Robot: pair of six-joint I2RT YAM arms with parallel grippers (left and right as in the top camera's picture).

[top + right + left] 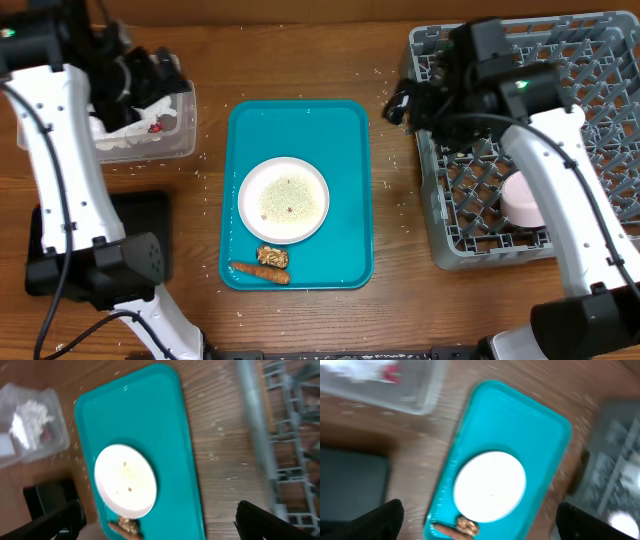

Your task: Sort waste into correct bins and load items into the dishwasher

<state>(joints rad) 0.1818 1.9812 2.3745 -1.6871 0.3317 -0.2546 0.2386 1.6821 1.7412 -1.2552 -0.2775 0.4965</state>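
One round white plate (284,200), rice-speckled, on teal tray (300,125)

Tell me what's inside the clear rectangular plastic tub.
The clear plastic tub holds crumpled white tissue and a red wrapper scrap. Anything beneath the tissue is covered.

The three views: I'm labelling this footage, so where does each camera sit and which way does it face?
Overhead: fixed above the table, looking straight down on teal tray, plate, grey rack; left arm, right arm show.
Left wrist: raised near the clear tub, looking down across the tray; its dark fingers frame the bottom corners.
Right wrist: by the rack, looking down at the tray; its fingers show likewise.
Shared: both wrist views catch tray, plate, tub and rack.
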